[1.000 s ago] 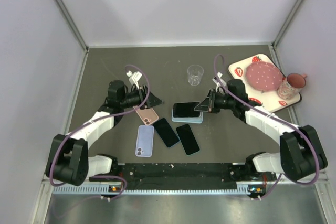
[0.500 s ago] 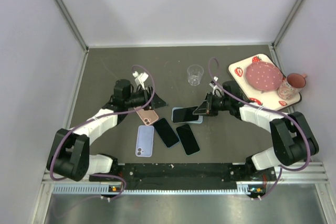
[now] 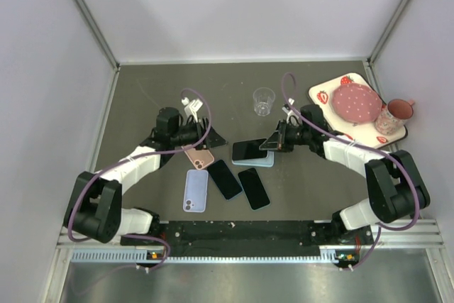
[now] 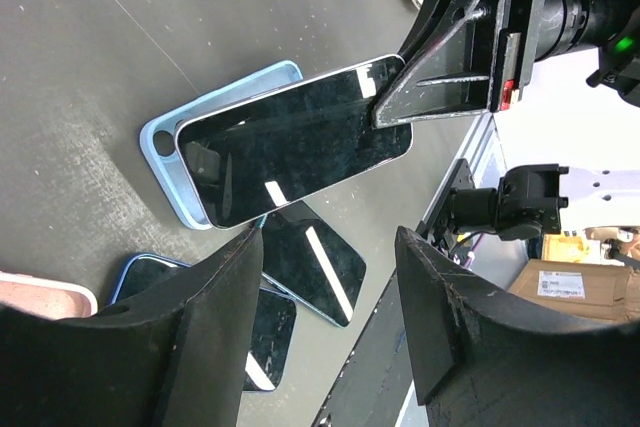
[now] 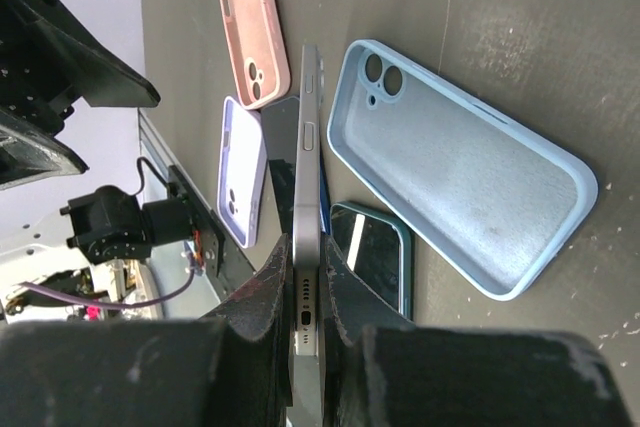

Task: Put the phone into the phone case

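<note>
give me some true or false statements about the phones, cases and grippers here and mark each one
1. The right gripper is shut on a phone. True.
2. That phone is seated in the light blue case. False: the case lies empty on the table, and the phone is held tilted over it.
3. The left gripper grips the pink case. False: its jaws are open and empty, and the pink case lies on the table.
4. A clear cup stands upright on the table. True.
</note>
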`<state>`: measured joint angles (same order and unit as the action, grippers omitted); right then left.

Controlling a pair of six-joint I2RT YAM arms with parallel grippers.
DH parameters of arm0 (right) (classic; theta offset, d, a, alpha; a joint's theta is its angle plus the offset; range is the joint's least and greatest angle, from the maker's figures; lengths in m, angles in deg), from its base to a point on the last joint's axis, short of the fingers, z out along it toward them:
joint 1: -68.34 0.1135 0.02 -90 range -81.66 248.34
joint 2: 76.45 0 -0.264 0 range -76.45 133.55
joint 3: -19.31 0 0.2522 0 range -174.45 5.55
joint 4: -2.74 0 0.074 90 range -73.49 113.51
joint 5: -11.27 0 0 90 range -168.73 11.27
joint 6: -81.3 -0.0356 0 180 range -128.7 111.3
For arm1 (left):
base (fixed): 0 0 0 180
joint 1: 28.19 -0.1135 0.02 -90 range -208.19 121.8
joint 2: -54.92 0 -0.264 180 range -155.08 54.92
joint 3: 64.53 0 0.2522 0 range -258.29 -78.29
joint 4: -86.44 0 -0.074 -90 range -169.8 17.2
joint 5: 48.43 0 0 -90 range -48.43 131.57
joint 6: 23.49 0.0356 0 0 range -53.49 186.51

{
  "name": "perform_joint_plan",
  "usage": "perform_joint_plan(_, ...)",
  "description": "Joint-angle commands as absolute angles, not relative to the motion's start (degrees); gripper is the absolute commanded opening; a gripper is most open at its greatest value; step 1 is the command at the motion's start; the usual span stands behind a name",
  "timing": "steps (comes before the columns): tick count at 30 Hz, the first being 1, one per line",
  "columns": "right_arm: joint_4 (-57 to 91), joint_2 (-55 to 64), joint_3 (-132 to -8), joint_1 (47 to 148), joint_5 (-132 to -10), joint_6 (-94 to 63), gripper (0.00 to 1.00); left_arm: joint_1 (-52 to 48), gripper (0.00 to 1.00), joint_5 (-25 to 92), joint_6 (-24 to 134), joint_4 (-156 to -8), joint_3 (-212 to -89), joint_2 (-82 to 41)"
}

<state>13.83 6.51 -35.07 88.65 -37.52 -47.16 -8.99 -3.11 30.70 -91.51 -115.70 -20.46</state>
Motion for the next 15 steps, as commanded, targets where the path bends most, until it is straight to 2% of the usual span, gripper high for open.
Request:
perform_joint_plan(1,12.1,6.8,-38.0,87.7,-37.3,-45.8,0.0,-8.6,0.6,-2.9,32.0,-92.0,-117.7,-21.0)
perform_joint_plan(15,14.6,11.2,-38.5,87.2,-37.1,-47.6,0.0,-7.1,0.59,-0.2,34.2,-90.5,-117.5,-22.8)
